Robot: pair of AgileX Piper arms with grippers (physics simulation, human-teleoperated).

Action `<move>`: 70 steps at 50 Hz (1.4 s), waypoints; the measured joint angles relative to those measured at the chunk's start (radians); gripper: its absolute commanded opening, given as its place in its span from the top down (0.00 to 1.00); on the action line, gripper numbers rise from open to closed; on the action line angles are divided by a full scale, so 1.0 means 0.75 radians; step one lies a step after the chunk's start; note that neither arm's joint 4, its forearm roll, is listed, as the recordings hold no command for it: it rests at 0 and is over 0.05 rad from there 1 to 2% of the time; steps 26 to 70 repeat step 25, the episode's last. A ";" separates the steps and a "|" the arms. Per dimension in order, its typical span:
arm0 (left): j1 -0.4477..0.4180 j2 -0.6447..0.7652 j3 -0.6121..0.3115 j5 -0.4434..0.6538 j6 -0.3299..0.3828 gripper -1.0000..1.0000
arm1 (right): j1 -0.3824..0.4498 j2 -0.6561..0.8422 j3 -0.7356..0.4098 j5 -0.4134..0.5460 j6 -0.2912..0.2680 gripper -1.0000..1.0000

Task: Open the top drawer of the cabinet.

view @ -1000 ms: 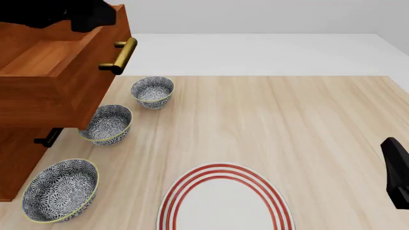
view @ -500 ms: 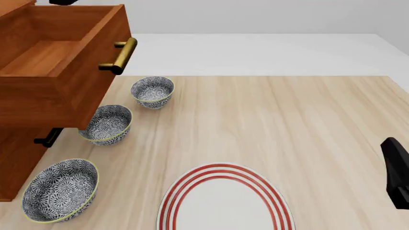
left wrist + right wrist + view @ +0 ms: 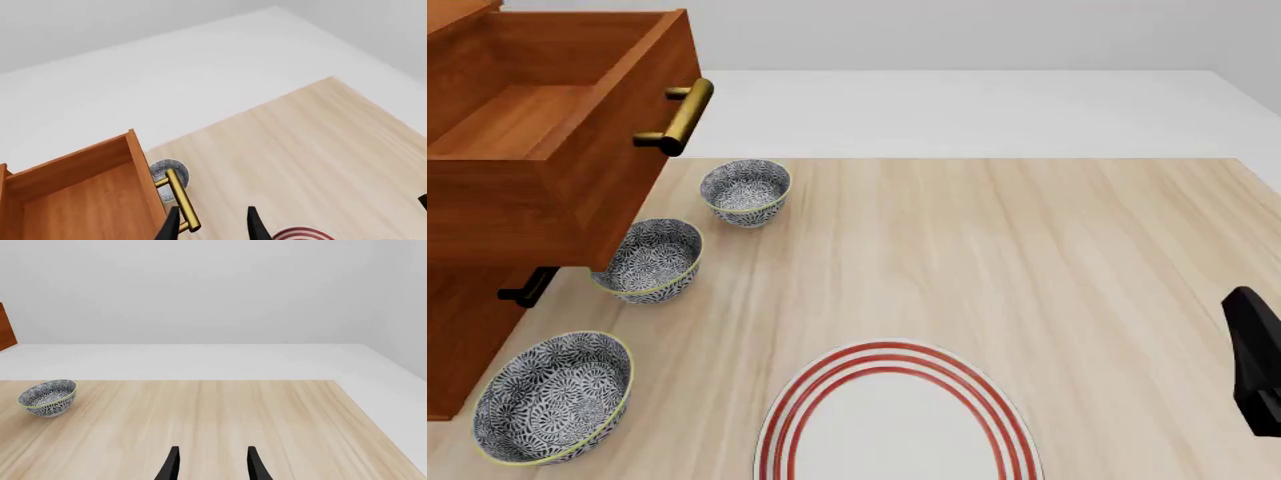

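The left gripper [image 3: 212,225] hangs high above the scene with its two dark fingers [image 3: 254,227] spread and nothing between them. Just off one fingertip lies the brass handle [image 3: 180,200], apart from it rather than touched. To my eye the job is done and that hand is let go and lifted clear.

The top drawer [image 3: 554,150] stands pulled well out of the cabinet [image 3: 467,330] at about ten o'clock on the table [image 3: 1028,250], its plain wooden inside open to view and its handle jutting toward the middle.

The right gripper [image 3: 212,465] sits low at about four o'clock, fingers likewise parted and empty, pointing across bare wood; it looks parked out of the way.

Three patterned bowls run along the cabinet's foot: a small bowl [image 3: 746,192], a middle bowl [image 3: 651,258] partly under the drawer's overhang, and a large bowl [image 3: 554,397] nearest me. A red-ringed plate [image 3: 897,420] lies at six o'clock. Nothing blocks the drawer.
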 measured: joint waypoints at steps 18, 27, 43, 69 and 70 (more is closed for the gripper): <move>-0.104 -0.042 0.012 -0.042 -0.010 0.00 | 0.000 0.000 0.000 0.000 0.000 0.00; -0.130 -0.052 0.022 -0.062 -0.012 0.00 | 0.000 0.000 0.000 0.000 0.000 0.00; -0.130 -0.052 0.022 -0.062 -0.012 0.00 | 0.000 0.000 0.000 0.000 0.000 0.00; -0.130 -0.052 0.022 -0.062 -0.012 0.00 | 0.000 0.000 0.000 0.000 0.000 0.00; -0.130 -0.052 0.022 -0.062 -0.012 0.00 | 0.000 0.000 0.000 0.000 0.000 0.00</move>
